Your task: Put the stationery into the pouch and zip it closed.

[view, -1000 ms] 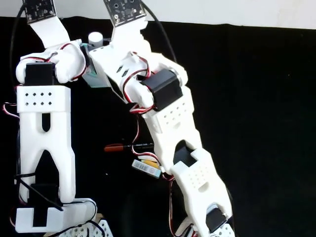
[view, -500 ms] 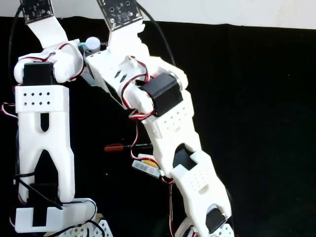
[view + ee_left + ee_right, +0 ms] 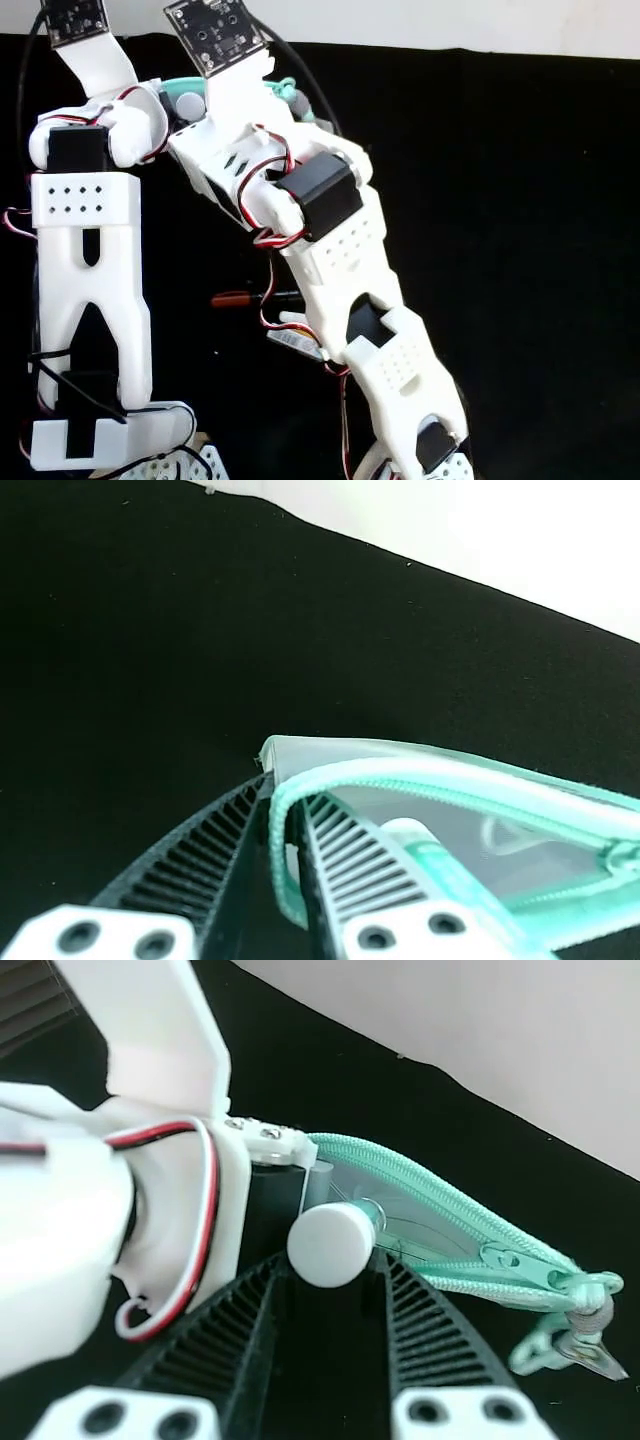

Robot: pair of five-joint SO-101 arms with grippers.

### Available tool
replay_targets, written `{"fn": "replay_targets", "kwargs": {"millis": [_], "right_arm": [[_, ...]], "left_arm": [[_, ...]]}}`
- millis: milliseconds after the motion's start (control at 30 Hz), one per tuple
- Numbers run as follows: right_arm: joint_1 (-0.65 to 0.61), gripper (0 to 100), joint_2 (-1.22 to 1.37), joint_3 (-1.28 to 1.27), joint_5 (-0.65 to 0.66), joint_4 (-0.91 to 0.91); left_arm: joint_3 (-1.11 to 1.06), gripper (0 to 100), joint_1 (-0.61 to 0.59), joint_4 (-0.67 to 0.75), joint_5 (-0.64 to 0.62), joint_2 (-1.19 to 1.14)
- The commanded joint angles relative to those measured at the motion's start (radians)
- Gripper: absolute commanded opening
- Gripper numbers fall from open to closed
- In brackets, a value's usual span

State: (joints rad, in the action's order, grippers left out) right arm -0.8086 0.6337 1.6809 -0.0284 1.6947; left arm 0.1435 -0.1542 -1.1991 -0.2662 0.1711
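A teal-edged clear pouch (image 3: pixel 470 815) is held off the black table at the back left, with its zipper open. My left gripper (image 3: pixel 272 792) is shut on the pouch's end beside the zipper. My right gripper (image 3: pixel 335 1260) is shut on a white-capped glue stick (image 3: pixel 328 1242), whose far end sits in the pouch (image 3: pixel 440 1222) mouth. The zipper pull (image 3: pixel 578 1312) hangs at the pouch's other end. From above, the pouch (image 3: pixel 276 92) and the stick's cap (image 3: pixel 188 104) peek out between the two wrists.
A red and black pen (image 3: pixel 240 298) lies on the table between the arms. A small white item (image 3: pixel 297 341) lies partly under the right arm. The black cloth (image 3: pixel 520 250) stretches open to the right. A white wall (image 3: pixel 450 25) runs along the back.
The right wrist has swung left and the stick's cap has moved down towards the pouch. The pouch's right end now shows beside the right wrist. The left arm has kept still.
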Motion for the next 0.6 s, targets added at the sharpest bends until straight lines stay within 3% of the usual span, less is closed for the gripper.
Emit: {"fn": "replay_targets", "kwargs": {"millis": [0, 233, 567], "right_arm": [[0.021, 11.1, 0.03, 0.087, 0.015, -0.027], [0.071, 11.1, 0.016, 0.087, 0.015, -0.12], [0.097, 15.5, -0.013, 0.087, 0.064, -0.053]], "left_arm": [[0.058, 1, 0.001, 0.002, -0.012, 0.005], [0.056, 1, 0.001, 0.0, -0.008, 0.005], [0.056, 1, 0.001, 0.0, -0.005, 0.005]]}}
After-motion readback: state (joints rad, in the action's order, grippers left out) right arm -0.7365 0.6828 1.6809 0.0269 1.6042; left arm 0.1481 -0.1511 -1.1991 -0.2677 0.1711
